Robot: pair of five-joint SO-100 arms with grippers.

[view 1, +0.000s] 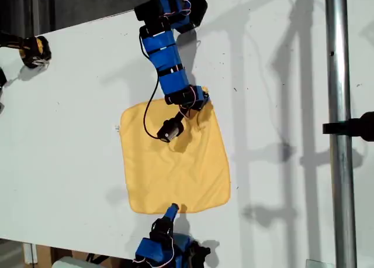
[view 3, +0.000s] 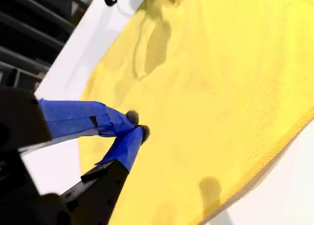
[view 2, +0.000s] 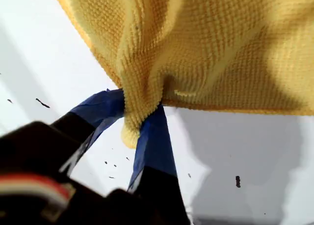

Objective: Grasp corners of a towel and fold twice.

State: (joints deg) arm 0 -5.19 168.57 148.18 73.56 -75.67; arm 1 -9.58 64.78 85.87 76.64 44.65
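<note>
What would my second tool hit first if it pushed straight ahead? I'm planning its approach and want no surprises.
The towel. My second tool, tips together, points down onto the flat yellow cloth near its edge; whether the tips already touch it is unclear.

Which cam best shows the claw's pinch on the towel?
First wrist view: my first claw is shut on a bunched corner of the towel. The exterior view hides that pinch beneath the arm. The second wrist view shows only my second claw closed above flat cloth.

exterior view: looked down from overhead on table (view 1: 70,122) | wrist views: close along each gripper | shared: yellow towel (view 1: 175,162)
</note>
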